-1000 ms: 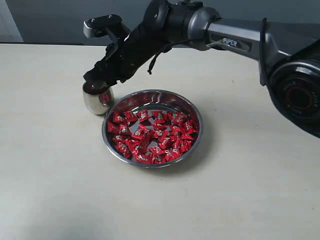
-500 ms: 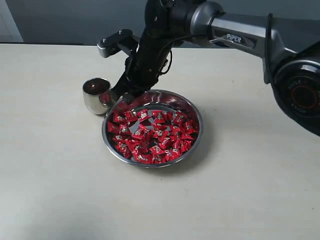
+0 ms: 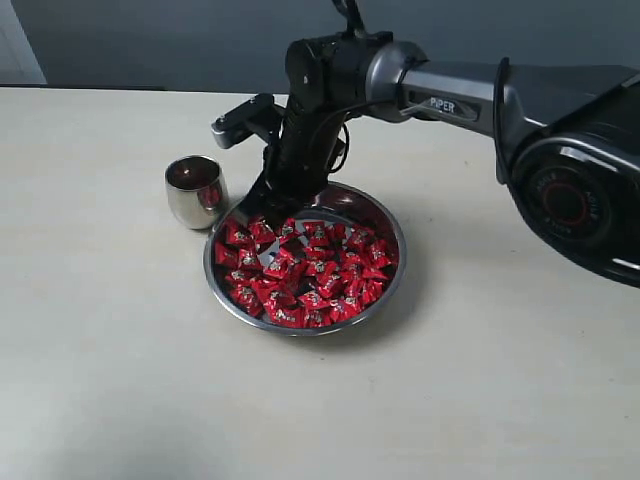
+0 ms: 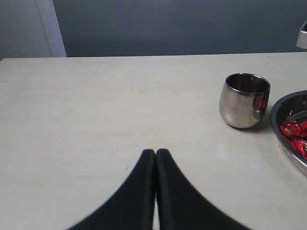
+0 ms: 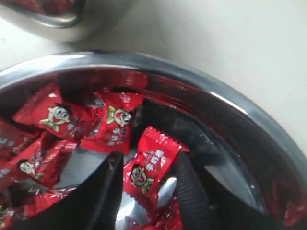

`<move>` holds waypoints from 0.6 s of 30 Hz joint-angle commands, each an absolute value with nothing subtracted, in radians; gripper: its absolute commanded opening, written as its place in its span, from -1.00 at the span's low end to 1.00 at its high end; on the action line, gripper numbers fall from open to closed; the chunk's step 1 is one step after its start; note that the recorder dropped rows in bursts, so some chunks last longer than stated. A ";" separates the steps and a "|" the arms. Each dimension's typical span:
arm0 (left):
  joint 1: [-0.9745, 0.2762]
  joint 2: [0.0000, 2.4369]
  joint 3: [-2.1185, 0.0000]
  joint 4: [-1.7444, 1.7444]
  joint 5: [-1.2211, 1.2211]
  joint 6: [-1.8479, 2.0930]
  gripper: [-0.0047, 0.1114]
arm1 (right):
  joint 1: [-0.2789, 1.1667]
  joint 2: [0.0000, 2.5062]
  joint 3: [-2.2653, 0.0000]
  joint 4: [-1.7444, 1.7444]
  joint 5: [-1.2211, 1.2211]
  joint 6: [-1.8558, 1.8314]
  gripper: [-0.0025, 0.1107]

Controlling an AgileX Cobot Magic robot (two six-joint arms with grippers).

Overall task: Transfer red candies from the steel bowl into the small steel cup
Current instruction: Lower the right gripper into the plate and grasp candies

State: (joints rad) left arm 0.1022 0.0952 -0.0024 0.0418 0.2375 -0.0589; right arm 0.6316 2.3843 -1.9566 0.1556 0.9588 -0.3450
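Observation:
The steel bowl sits mid-table, filled with red candies. Just left of it stands the small steel cup, with something red showing inside. My right gripper is down in the bowl's back-left part, open. In the right wrist view its fingers straddle one red candy with a gap beside it, and the bowl's rim curves behind. My left gripper is shut and empty over bare table; it looks toward the cup and the bowl's edge. It is out of the exterior view.
The pale tabletop spreads around the bowl and cup. The right arm reaches in from the right, across the back of the table. A dark wall runs behind the table's far edge.
The right gripper has swung from above the cup rightward and down into the bowl, now straddling a candy. Bowl and cup have stayed in place.

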 commanded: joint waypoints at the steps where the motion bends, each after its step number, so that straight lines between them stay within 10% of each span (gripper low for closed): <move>1: 0.097 0.086 0.000 0.043 0.233 -0.061 -0.91 | 0.629 2.405 -1.959 0.136 0.961 -0.340 -0.30; 11: 0.097 0.086 0.000 0.043 0.233 -0.061 -0.91 | 0.629 2.418 -1.959 0.137 0.963 -0.335 -0.33; 18: 0.097 0.086 0.000 0.043 0.233 -0.061 -0.91 | 0.629 2.418 -1.959 0.135 0.969 -0.335 -0.96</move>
State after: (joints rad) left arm 0.1022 0.0952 -0.0024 0.0418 0.2375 -0.0589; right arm 0.6316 2.4181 -1.9566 0.1421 0.9609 -0.3370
